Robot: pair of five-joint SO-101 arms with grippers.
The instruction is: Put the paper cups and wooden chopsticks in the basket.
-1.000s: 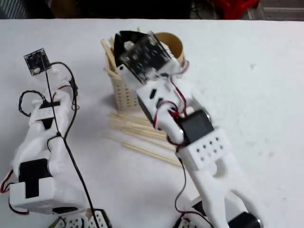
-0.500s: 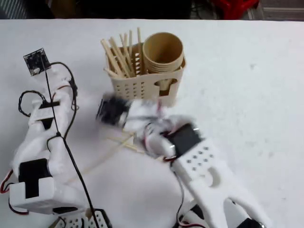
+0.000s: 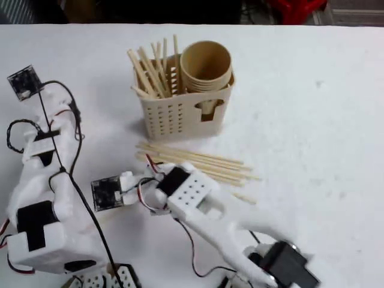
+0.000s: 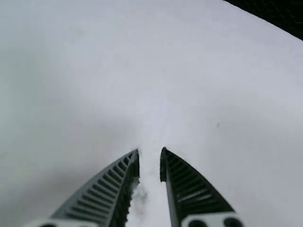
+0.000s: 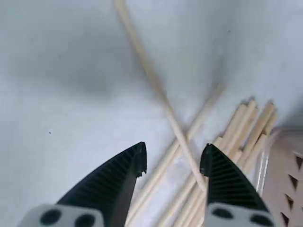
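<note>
Overhead light is being spread brightly and evenly across the white table (image 3: 312,108) in the high view. Only faint, soft shadows are being thrown beside the basket (image 3: 180,114) and under the arms, and the room past the table's far edge is being left dark. Ahead of the left gripper (image 4: 149,158), the tabletop is being washed to a pale, near-featureless glow, while a dim grey shade is being cast around its fingertips and off to one side. Beyond the right gripper (image 5: 173,156), a broad soft shadow is being laid across the table, and the chopsticks (image 5: 236,137) beside its tips are being caught in fuller light.
</note>
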